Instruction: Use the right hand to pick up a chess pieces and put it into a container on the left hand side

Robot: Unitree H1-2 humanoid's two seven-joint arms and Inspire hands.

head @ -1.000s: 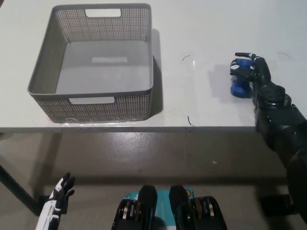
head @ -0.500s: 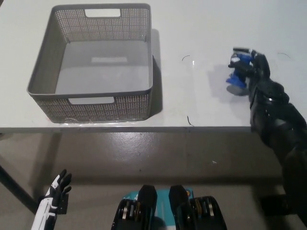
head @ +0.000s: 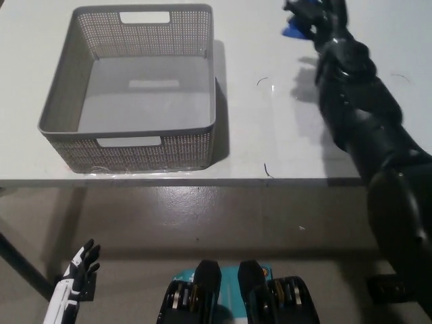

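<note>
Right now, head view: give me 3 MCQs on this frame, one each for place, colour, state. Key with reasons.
1. Where is the right hand?
A. Over the table's far side, at the top of the picture
B. Inside the basket
C. Below the table edge

2. What colour is the chess piece that it holds?
A. Red
B. Blue
C. Green

3. What does the basket hold?
A. Several pieces
B. One piece
C. Nothing visible

Key: 1 A, the black arm reaches up across the table, right of the basket. 2 B, blue shows between the fingers. 3 C, only its bare grey floor shows. The left hand rests low at lower left, below the table.
</note>
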